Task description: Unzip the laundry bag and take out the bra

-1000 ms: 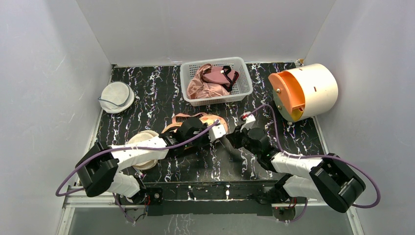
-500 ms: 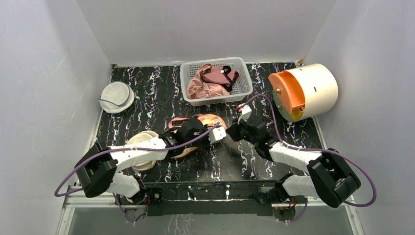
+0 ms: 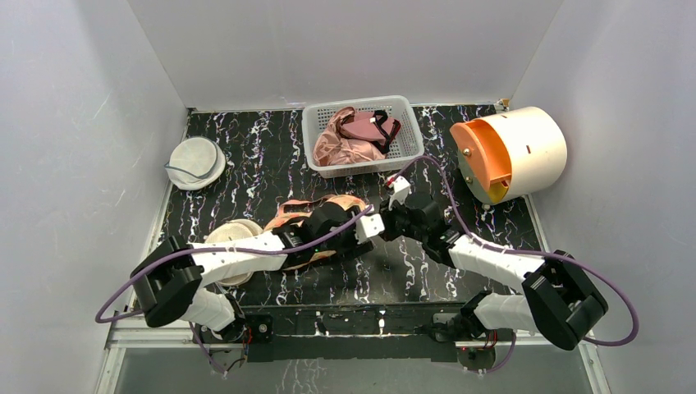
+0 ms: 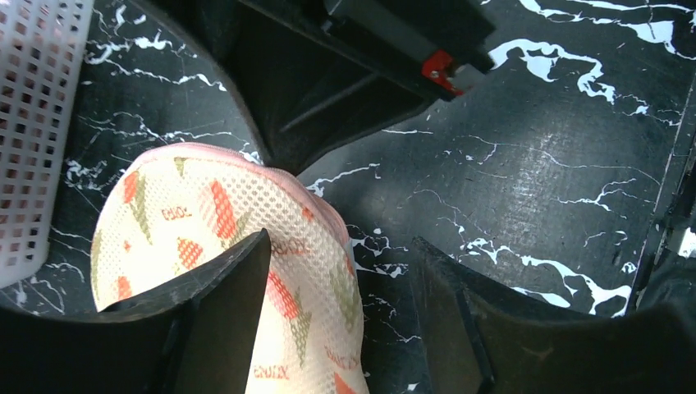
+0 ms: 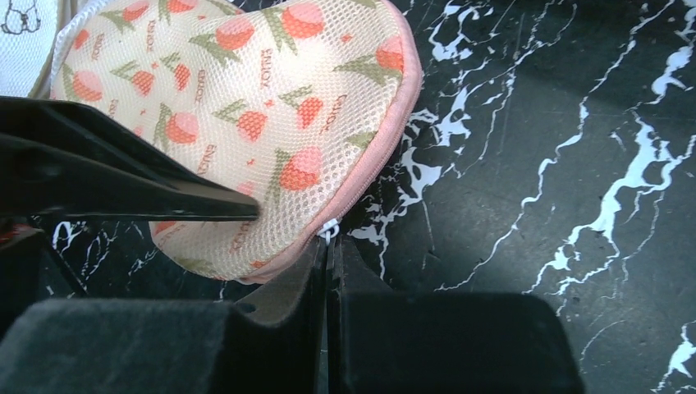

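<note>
Holding left gripper (image 4: 339, 238) open, fingers well apart, gripping nothing. Straddling the rounded end of the laundry bag (image 4: 205, 222) with it, one finger (image 4: 217, 316) over the peach printed mesh, the other over bare black marble table (image 4: 542, 164) just beside the pink zip edging (image 4: 324, 209). Not resolving finger-to-mesh contact from these views. Clamping right gripper (image 5: 328, 245) fully closed, pinching the small white zip pull (image 5: 328, 231) right at its tips, on the bag rim nearest that gripper. Pointing both grippers at each other, nearly tip to tip, with the bag end between and under them. Leaving the rest of the bag on the table, running back under the left wrist, away from the right gripper. Showing edging seemingly shut along the curve running up and away from the right gripper's tips; not seeing the stretch under its fingers. Showing white slotted basket (image 3: 369, 167) beyond both grippers, apart from them, carrying pink satin garment (image 3: 335, 146) and maroon bra (image 3: 369, 127). Showing cream-and-orange drum (image 3: 525, 135) well apart from the right gripper, off behind its wrist toward the far right corner. Showing round cream pouch (image 3: 238, 231) behind the left gripper, partly under that forearm; catching its corner with a black icon just past the bag in the right wrist view. Showing round white pouch (image 3: 195, 162) far off to the left gripper's left, near the table's back corner.
</note>
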Robot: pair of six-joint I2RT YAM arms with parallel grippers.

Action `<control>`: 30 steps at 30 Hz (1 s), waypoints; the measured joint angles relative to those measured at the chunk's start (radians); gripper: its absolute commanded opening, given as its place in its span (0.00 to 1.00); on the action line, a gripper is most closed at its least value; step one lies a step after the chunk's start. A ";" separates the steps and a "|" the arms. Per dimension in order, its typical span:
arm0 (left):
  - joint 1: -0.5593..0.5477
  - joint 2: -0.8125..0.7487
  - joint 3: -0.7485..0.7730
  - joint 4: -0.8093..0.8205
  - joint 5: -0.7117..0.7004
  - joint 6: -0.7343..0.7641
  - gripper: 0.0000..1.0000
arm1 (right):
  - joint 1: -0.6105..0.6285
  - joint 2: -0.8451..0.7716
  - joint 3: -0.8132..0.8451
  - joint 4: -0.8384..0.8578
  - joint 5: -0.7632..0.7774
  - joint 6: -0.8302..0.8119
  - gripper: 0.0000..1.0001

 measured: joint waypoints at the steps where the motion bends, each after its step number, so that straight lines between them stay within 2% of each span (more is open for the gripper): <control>1: -0.003 0.010 0.000 0.005 -0.004 -0.011 0.60 | 0.006 -0.002 0.002 -0.005 0.000 0.002 0.00; 3: -0.007 0.029 0.000 0.011 -0.018 -0.030 0.54 | 0.019 -0.004 0.003 -0.020 0.000 0.014 0.00; 12: -0.016 0.092 0.034 -0.003 -0.121 -0.055 0.16 | 0.047 -0.034 0.003 -0.061 0.021 0.040 0.00; 18: -0.031 0.084 0.033 0.005 -0.135 -0.031 0.01 | 0.050 -0.063 0.003 -0.079 0.037 0.048 0.00; 25: -0.061 -0.038 -0.018 0.024 -0.120 0.041 0.00 | 0.043 -0.103 -0.001 -0.077 0.048 0.056 0.00; 30: -0.091 -0.092 -0.044 0.038 -0.091 0.079 0.00 | -0.026 -0.106 -0.001 -0.077 0.033 0.055 0.00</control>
